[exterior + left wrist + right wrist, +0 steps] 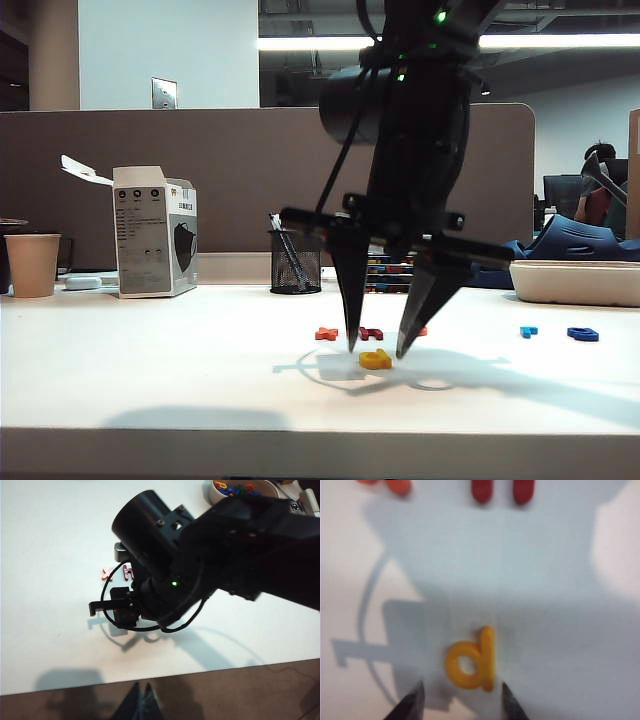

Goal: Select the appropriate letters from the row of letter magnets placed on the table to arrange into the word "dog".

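Observation:
The yellow "d" (376, 359) (470, 662) lies flat on the white table (150, 370), in front of the row. My right gripper (377, 350) (461, 695) points down over it, open, a fingertip on each side and not gripping it. Behind it in the row are the orange cross (326, 333), the dark red letter (371, 333) (502, 490) and the orange-red "o" (422, 330), mostly hidden by a finger. Further right lie the light blue letter (528, 331) and the dark blue "g" (582, 334). My left gripper (142, 686) is shut, past the table's front edge.
A paper cup (32, 264) and a white box (155, 240) stand at the back left. A black mesh pen holder (295, 262) is behind the row. A white tray (575, 282) holding more letters sits at the back right, before the brown partition (240, 170).

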